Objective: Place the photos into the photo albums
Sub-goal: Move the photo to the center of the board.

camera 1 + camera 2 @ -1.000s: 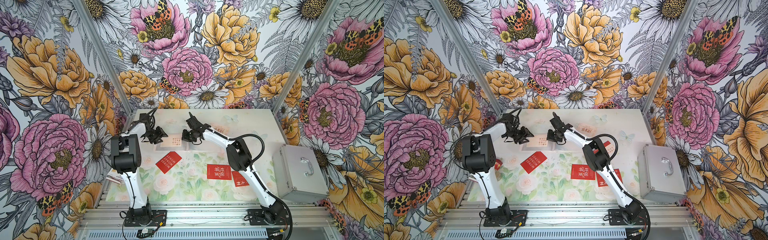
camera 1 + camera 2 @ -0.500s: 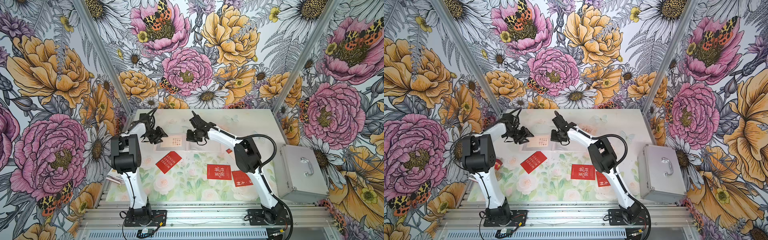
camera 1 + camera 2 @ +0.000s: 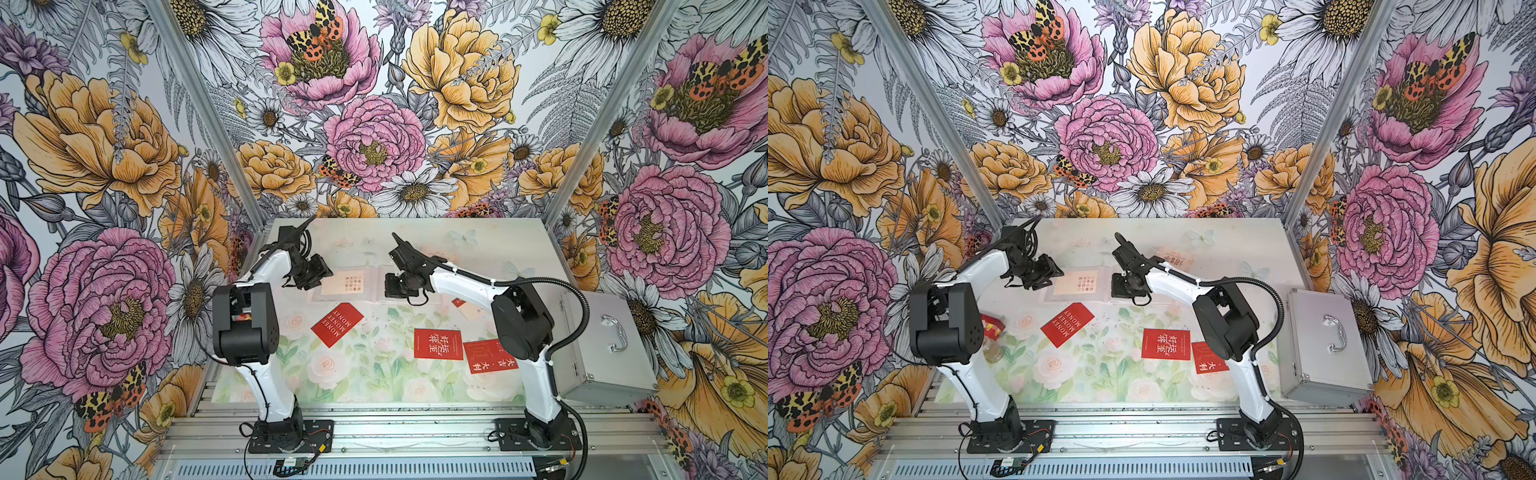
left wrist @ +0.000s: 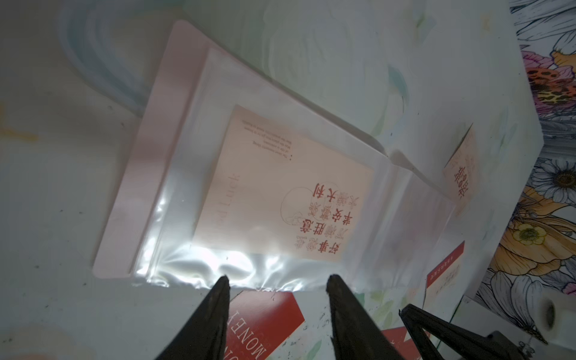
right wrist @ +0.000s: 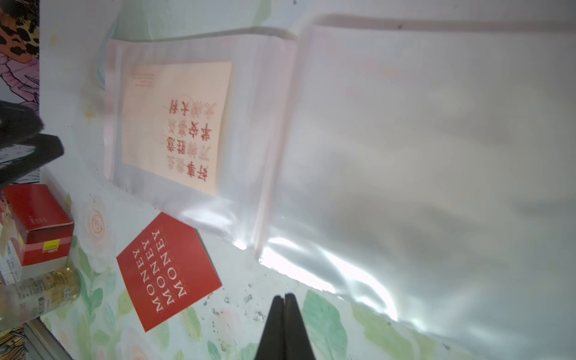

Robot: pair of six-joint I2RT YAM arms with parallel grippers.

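The photo album lies open at the back middle of the table, clear sleeves up, pink cover edge showing. A cream photo with red characters sits inside its left sleeve. My left gripper is open and empty at that sleeve's near edge, above the red MONEY photo. My right gripper is shut on nothing, just off the near edge of the album's right page. Two red photos lie at the front right. Another cream photo lies behind the album.
A silver metal case stands at the right edge of the table. A red-and-white box and a small bottle sit at the left edge beside the left arm. A small card lies partly under the right arm.
My right gripper has shifted a little to the right along the album's near edge, and its elbow swung right. The left arm has shifted slightly at its elbow, and the photos have not moved.
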